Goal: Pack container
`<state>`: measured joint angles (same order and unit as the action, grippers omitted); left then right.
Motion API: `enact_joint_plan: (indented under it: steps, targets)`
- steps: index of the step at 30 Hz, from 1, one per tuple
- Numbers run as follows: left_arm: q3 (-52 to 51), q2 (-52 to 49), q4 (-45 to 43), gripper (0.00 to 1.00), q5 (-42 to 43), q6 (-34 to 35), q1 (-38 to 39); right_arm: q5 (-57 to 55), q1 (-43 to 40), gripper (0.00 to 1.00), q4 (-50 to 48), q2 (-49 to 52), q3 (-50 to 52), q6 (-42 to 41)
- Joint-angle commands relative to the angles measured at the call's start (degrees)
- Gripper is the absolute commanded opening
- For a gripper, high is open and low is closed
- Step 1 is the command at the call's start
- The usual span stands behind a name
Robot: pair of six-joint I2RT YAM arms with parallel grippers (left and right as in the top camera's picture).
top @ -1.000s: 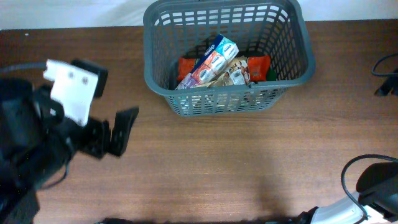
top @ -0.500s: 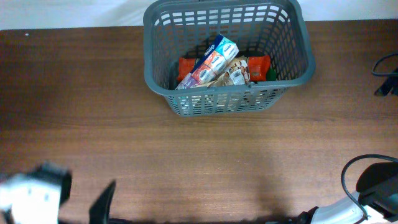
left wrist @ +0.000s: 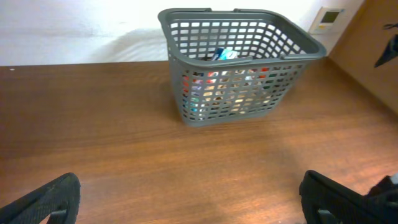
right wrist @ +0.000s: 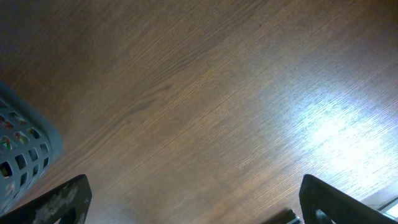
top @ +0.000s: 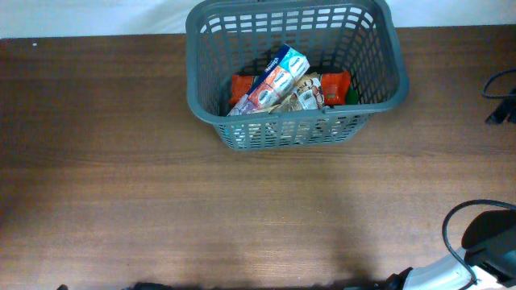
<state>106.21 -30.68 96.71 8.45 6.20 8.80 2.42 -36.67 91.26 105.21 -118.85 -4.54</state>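
Overhead, the container holds colourful packets on the wooden table.

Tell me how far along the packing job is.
Done: several snack packets lie inside the container. In hand: nothing; the left gripper and right gripper are both open and empty above the table. Left: no loose item shows on the wood in any view, so the packing looks finished.
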Motion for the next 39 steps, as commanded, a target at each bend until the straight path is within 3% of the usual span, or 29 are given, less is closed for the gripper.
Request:
enact_joint_plan:
  steps: [1, 11, 17, 30, 39]
  targets:
    - [-0.44, 0.44, -0.04, 0.99, 3.08, 1.09, -0.39, -0.52, -0.11, 0.99, -0.04, 0.04, 0.24, -0.44]
    - [-1.53, 0.44, -0.04, 0.99, 1.86, 0.37, -0.39, -0.52, -0.11, 0.99, -0.04, 0.04, 0.24, -0.44]
    - [-9.62, 0.44, -2.49, 0.99, 1.86, -3.21, -0.39, -0.52, -0.11, 0.99, -0.04, 0.04, 0.24, -0.44]
    - [-36.89, 1.95, -33.64, 0.99, 3.39, -15.63, -2.49, -0.52, -0.11, 0.99, -0.04, 0.04, 0.24, -0.44]
    - [-64.30, 19.17, -59.98, 0.99, 9.49, -18.95, -6.54, -0.52, -0.11, 0.99, -0.04, 0.04, 0.24, -0.44]
